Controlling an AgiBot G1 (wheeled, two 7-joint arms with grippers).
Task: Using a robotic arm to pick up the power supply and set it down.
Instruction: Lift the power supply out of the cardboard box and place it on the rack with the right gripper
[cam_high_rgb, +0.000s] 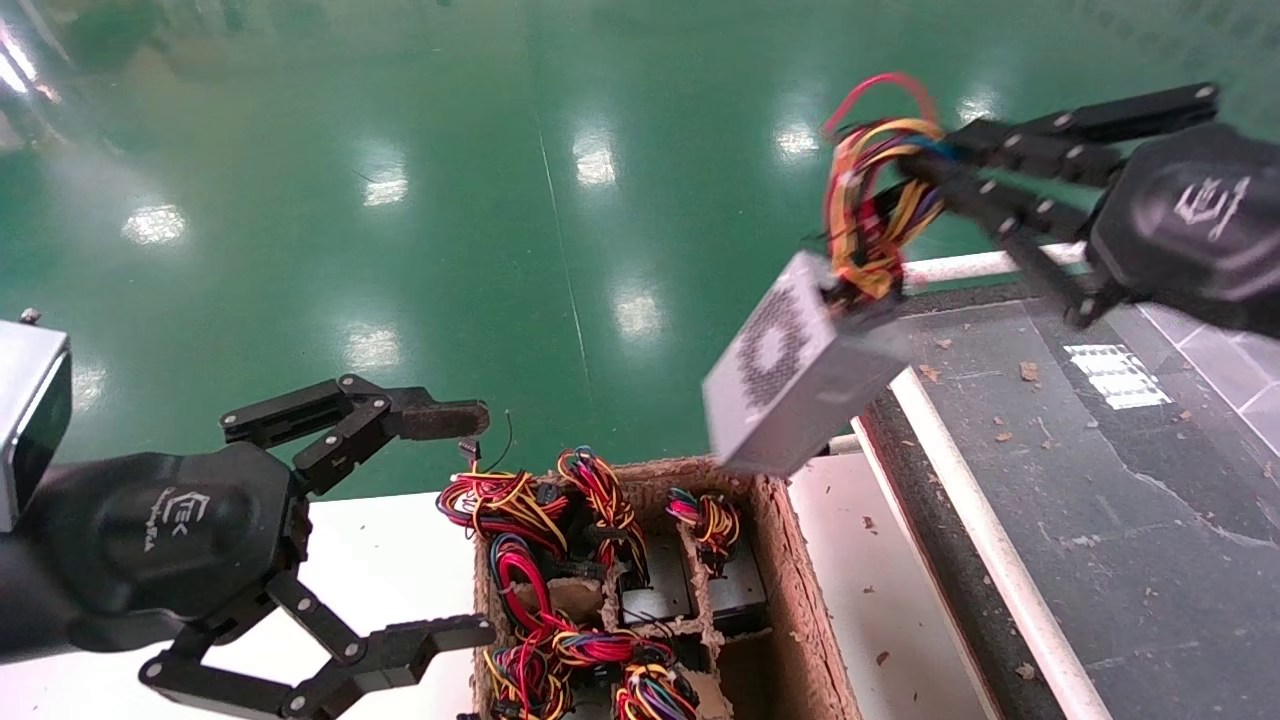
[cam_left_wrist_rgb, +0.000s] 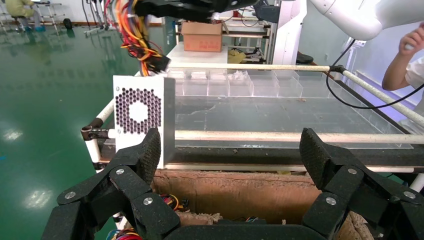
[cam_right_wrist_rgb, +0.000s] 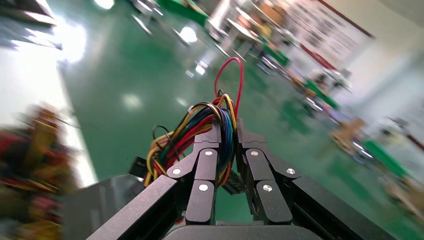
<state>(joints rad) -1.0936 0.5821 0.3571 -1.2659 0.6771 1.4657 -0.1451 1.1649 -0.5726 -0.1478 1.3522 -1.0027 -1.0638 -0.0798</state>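
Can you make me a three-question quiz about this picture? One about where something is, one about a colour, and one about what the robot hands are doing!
1. Where is the power supply?
A. In the cardboard box
B. Hanging in the air
C. On the floor

2. What colour is the floor?
A. Green
B. Blue
C. White

3. How is the left hand?
A. Shut on wires
B. Open, holding nothing
C. Out of sight

Answers: 1 B, it dangles by its wire bundle from the right hand, above the cardboard box. 2 A, shiny green. 3 B, its fingers are spread apart.

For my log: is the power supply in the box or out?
Out: the power supply hangs by its wires from the right claw, above the box.
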